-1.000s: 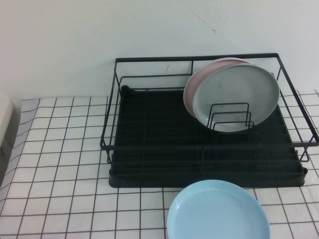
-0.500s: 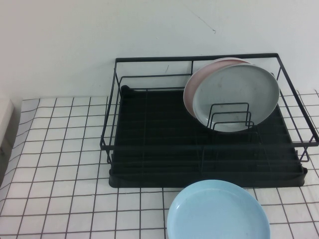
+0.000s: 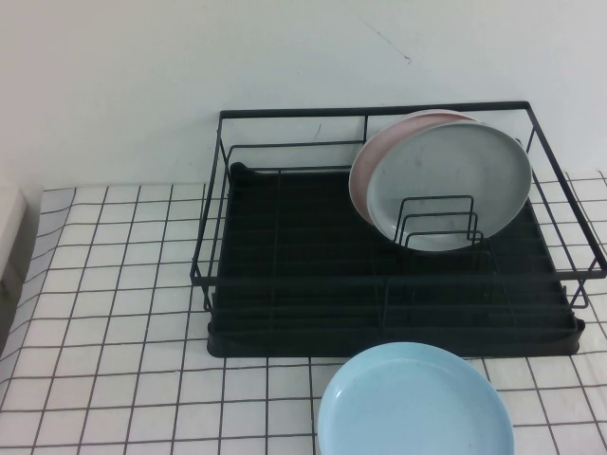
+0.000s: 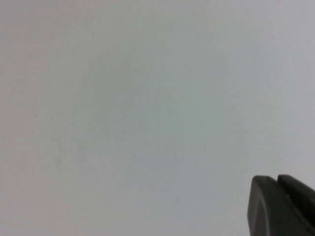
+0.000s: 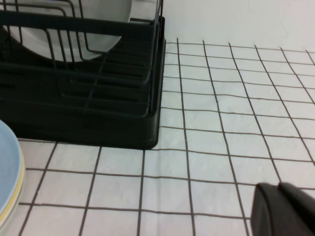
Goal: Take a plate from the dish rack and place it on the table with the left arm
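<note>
The pale grey plate point(image 3: 448, 185) stands upright in the right part of the black dish rack point(image 3: 285, 284), leaning against a pink plate point(image 3: 363, 163) behind it, with wire dividers in front. Its lower part also shows in the right wrist view point(image 5: 106, 29), behind the rack's wires point(image 5: 98, 123). Neither arm shows in the high view. My left gripper point(image 4: 276, 178) faces a blank pale wall, its fingers together and empty. My right gripper point(image 5: 278, 186) hovers over the gridded table point(image 5: 221, 118), beside the rack's corner, fingers together and empty.
A light blue plate point(image 3: 414, 403) lies on the table point(image 3: 114, 284) in front of the rack, near the front edge; its edge shows in the right wrist view point(image 5: 7, 172). A white object point(image 3: 8, 227) stands at the far left. A white wall runs behind the rack.
</note>
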You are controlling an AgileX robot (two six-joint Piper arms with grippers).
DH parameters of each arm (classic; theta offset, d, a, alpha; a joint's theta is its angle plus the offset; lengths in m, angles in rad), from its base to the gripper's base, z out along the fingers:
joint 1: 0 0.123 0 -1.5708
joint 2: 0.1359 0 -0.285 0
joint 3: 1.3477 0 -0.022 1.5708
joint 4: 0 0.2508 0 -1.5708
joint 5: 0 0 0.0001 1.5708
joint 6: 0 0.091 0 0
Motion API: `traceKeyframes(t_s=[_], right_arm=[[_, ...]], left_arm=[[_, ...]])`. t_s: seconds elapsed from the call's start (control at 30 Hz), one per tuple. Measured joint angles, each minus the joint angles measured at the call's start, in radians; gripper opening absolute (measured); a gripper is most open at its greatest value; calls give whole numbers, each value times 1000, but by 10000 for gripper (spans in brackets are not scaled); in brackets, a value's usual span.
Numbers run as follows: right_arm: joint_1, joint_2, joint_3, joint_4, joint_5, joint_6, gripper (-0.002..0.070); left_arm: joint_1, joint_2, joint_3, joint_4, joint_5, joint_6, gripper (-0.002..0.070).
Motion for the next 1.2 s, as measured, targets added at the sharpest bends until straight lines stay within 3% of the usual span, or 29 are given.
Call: traceKeyframes(t_s=[0.3, 0.67, 0.8, 0.87, 1.03, 1.2], right_arm=[[0, 0, 0, 0, 0, 0, -4], [0, 0, 0, 0, 0, 0, -4], [0, 0, 0, 0, 0, 0, -4], [0, 0, 0, 0, 0, 0, -4], [0, 0, 0, 0, 0, 0, -4], [0, 0, 0, 0, 0, 0, -4]], left_arm=[[0, -2, 0, 0, -245, 0, -2], [0, -2, 0, 32, -211, -27, -2], [0, -2, 0, -49, -166, -91, -2], [0, -2, -7, -67, -60, -105, -2], [0, -2, -161, 41, 438, -126, -2], [0, 53, -364, 30, 844, -161, -2]])
